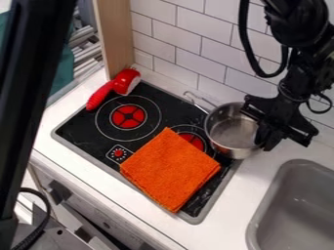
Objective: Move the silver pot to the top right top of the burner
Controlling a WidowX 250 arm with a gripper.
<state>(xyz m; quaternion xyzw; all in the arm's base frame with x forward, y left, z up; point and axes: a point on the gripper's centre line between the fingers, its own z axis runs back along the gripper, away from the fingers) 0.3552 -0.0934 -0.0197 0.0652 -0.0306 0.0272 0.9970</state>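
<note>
Gripper (263, 138): at the pot's right rim; spread or pinching, I cannot tell.
Pot (229, 133): over the stove's right edge, partly over the right burner (193, 140); may slip or tip if I have only a shallow hold on its rim.
Handle (198, 106): toward the wall (207, 61); may knock tiles if I swing close.
Cloth (171, 168): overlaps that burner, beside the pot; may drag, or prop the base aslant.
</note>
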